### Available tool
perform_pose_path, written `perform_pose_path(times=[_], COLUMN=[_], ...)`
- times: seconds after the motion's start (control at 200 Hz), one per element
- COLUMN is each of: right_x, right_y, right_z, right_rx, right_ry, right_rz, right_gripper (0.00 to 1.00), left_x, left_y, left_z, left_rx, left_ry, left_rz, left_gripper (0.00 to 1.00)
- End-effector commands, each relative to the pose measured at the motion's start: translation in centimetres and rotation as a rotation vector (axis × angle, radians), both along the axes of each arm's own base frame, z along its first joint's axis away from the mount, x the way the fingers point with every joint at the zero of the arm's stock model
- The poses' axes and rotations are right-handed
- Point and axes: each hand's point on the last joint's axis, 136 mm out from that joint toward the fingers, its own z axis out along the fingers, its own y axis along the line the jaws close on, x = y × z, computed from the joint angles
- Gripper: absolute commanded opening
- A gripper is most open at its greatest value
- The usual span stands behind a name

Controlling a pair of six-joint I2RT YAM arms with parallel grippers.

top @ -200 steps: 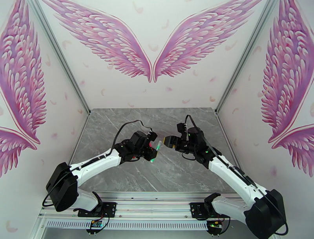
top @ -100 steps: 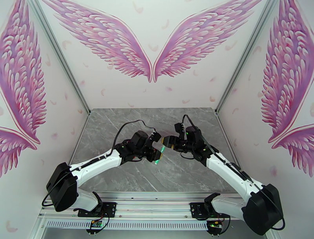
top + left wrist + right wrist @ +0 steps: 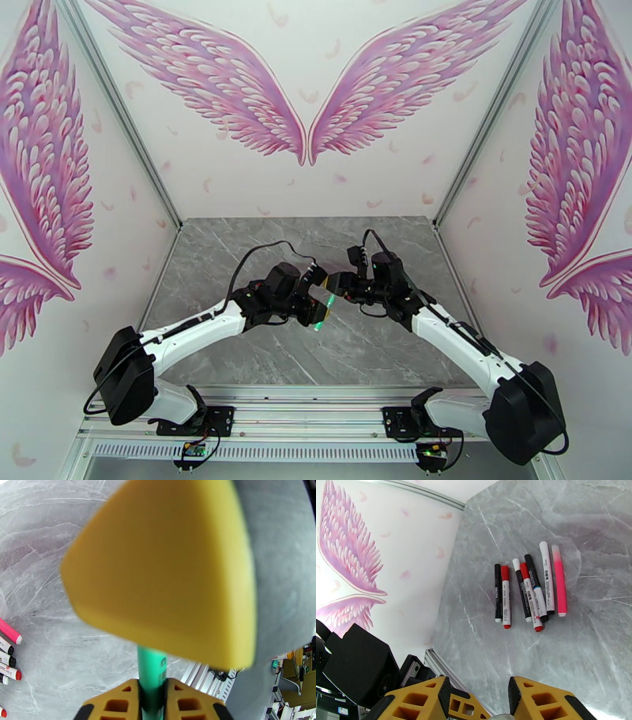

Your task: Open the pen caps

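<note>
At centre of the top view, our left gripper (image 3: 313, 303) clamps the green pen (image 3: 318, 315); the right gripper (image 3: 478, 687), jaws apart, is at its far end. We should close squarely, then pull straight.

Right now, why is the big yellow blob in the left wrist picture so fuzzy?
Left wrist: the big yellow wedge-shaped pad is too close to the lens, so it blurs, while the slim green pen barrel looks sharper. Right wrist: the row of red, black and pink marker pens on the grey marble table is crisp. Top external: soft, even light.
</note>
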Motion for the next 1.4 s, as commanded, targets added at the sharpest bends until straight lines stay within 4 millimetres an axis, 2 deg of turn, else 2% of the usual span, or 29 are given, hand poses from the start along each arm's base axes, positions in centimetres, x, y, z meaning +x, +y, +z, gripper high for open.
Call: perform_pose_path(times=[0.0, 0.295, 0.405, 0.89, 1.394], right_x=[0.0, 0.0, 0.0, -0.1, 0.0], right_y=[0.2, 0.4, 0.4, 0.5, 0.5], right_z=[-0.3, -1.2, -1.4, -2.2, -1.8], right_rx=[0.012, 0.001, -0.003, -0.050, -0.060], right_ry=[0.010, 0.032, 0.035, 0.039, 0.024], right_rz=[0.013, 0.023, 0.024, 0.027, 0.019], right_gripper=[0.43, 0.39, 0.33, 0.28, 0.16], left_x=[0.3, 0.3, 0.4, 0.4, 0.2], left_y=[-0.8, -0.7, -0.7, -0.7, -0.4], left_z=[2.2, 2.3, 2.3, 2.2, 1.8], left_rx=[-0.049, -0.047, -0.045, -0.044, -0.038], left_ry=[-0.035, -0.034, -0.034, -0.024, -0.018], left_rz=[-0.007, -0.002, 0.000, 0.003, 0.006], left_gripper=[0.19, 0.18, 0.19, 0.18, 0.21])
